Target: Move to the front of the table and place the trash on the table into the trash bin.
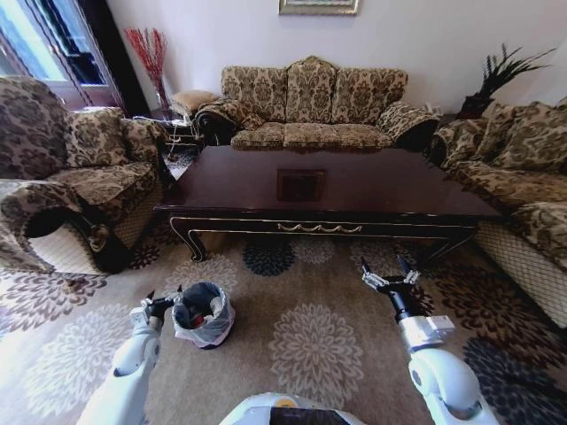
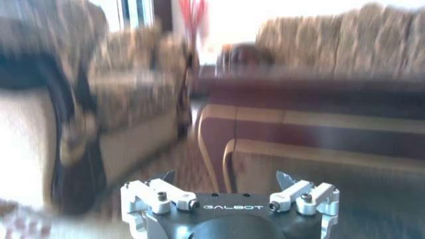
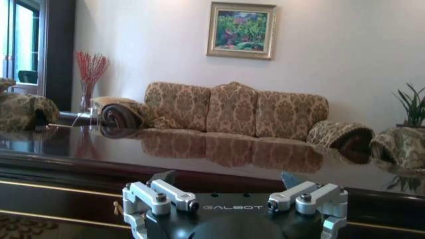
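From the head view, the bench (image 1: 354,190) lies at twelve o'clock with the trash bin (image 1: 203,312) at ten o'clock beside the left gripper (image 1: 162,304), while both wrist views show fingers spread wide, so the right gripper (image 1: 388,274) should approach level.

Head view high above the table (image 1: 337,190); both wrist views low, table-facing

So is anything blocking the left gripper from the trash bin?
Nothing visible. The left gripper, fingers open, hangs right beside the trash bin on the carpet, with no object between them.
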